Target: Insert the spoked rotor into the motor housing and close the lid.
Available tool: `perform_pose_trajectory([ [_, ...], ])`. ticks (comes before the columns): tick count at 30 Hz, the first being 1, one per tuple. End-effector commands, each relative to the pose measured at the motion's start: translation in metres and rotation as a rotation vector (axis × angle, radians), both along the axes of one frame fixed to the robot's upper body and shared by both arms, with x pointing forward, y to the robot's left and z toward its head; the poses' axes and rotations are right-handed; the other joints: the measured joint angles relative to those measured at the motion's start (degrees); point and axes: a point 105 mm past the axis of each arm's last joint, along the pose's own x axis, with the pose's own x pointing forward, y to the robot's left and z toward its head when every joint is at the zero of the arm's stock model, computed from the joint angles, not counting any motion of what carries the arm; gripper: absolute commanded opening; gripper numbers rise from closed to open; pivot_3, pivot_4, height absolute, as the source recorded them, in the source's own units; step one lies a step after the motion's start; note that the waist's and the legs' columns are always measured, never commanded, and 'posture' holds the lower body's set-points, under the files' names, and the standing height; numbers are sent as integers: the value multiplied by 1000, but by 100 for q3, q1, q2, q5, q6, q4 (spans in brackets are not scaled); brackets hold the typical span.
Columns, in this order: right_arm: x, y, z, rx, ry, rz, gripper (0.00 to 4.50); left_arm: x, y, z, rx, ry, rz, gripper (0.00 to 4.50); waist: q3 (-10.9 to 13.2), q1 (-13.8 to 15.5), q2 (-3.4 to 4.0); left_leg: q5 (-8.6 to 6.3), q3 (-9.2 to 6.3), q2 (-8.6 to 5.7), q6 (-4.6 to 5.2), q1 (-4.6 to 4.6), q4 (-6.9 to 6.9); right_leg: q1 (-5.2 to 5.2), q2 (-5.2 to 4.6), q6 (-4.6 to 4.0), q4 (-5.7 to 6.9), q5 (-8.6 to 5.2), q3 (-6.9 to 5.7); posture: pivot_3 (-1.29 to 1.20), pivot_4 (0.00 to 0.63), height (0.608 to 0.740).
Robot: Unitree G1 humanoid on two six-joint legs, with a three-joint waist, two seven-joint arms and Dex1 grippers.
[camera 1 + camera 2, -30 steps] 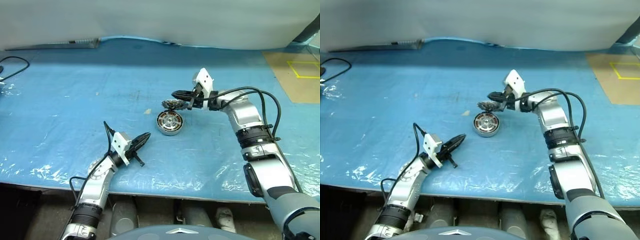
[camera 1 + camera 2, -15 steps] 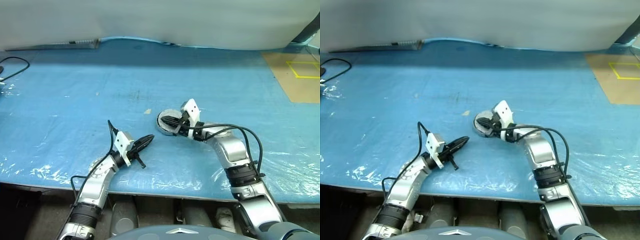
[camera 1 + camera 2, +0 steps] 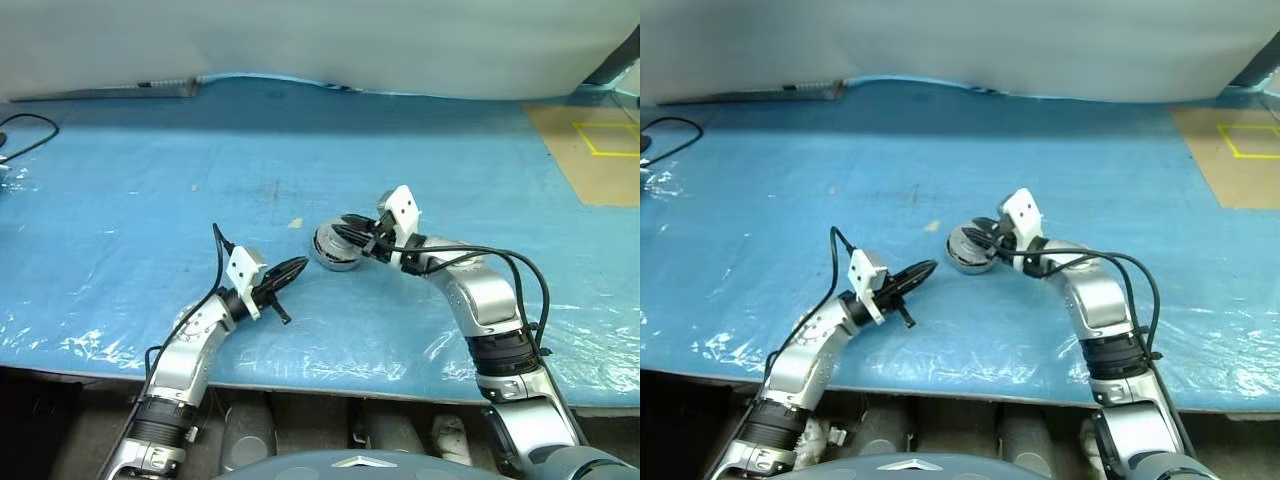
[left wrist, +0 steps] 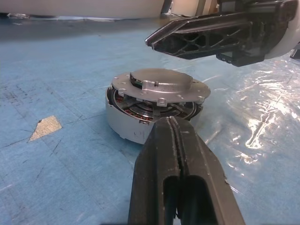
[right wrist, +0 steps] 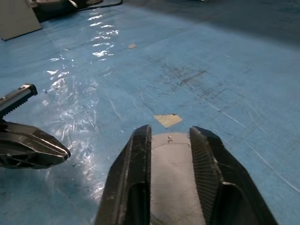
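Observation:
The motor housing (image 4: 125,123) stands on the blue sheet near the middle of the table (image 3: 335,252). The lid (image 4: 161,84) lies on top of it, smooth grey face up. Copper windings show in a narrow gap under its rim. The spoked rotor is hidden. My right gripper (image 3: 352,232) hovers just above the lid (image 5: 171,164), open, with one finger (image 4: 211,37) clear of the disc. My left gripper (image 3: 297,266) is shut and empty; it points at the housing from a short way off on its near left (image 4: 171,123).
A small tan scrap (image 3: 294,223) lies on the sheet just left of the housing. A black cable (image 3: 25,128) curls at the far left. A brown patch with yellow lines (image 3: 600,140) lies at the far right. The table's front edge (image 3: 320,378) runs close below my arms.
My right gripper held the toothed disc above the housing, lowered it onto the housing, then let go and opened. My left gripper has crept slightly up and towards the housing.

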Motion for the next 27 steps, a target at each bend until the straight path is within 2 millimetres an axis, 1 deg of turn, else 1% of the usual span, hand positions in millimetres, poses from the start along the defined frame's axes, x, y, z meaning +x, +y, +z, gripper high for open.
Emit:
perform_pose_trajectory([
  [1, -1, 1, 1, -17, -42, -2, 2678, -2, 1, 13, -20, -33, -8, 0, 0, 3, 0, 0, 0, 0, 0, 0, 0, 0, 0, 0, 0, 0, 0, 0, 150, 740],
  [2, -2, 1, -3, -29, -43, -8, 2961, -2, 1, 15, -25, -29, -10, 0, 0, 4, 0, 0, 0, -1, 0, 0, 0, 0, -1, 0, -1, 0, 0, 0, 150, 740],
  [3, -2, 1, -5, -36, -44, -12, 3366, -3, 1, 15, -29, -26, -12, 0, 0, 5, 0, 0, 0, -1, 0, 0, 0, 0, -1, 0, -1, 0, 0, 0, 150, 740],
  [6, -5, 3, -10, -66, -56, -9, 4350, -2, 1, 20, -47, -16, -10, 0, 0, 5, 0, 0, 0, -1, 0, -1, 0, 0, -1, 0, 0, 0, 0, 0, 150, 740],
  [12, -3, 2, -20, -117, -69, -31, 4350, 0, 1, 24, -42, -14, -14, 0, 0, 4, 0, 0, 0, -1, 0, 1, 2, 1, -1, 0, 1, 0, 0, 0, 150, 740],
  [16, 5, -2, -21, -118, -69, -79, 4350, 3, 1, 27, -38, -12, -18, 0, 0, 4, 0, 0, 0, -3, 0, 0, 2, 1, -1, 0, 1, 0, 1, 0, 150, 740],
  [23, 4, 1, -29, -136, -62, -77, 4350, 6, 1, 30, -37, -15, -17, 0, -1, 2, 1, 0, -1, -3, 0, 2, 4, 4, -1, 0, 2, 0, 1, 0, 150, 740],
  [26, 3, 3, -33, -142, -59, -77, 3749, 6, 2, 30, -33, -16, -16, 0, -1, 2, 1, 0, -1, -2, 0, 3, 3, 4, -1, 0, 2, 0, 1, 0, 150, 740],
  [27, 2, 4, -33, -141, -59, -75, 3433, 5, 1, 30, -32, -17, -16, 0, -1, 2, 1, 0, -1, -2, 0, 3, 4, 4, -1, 0, 2, 0, 1, 0, 150, 740],
])
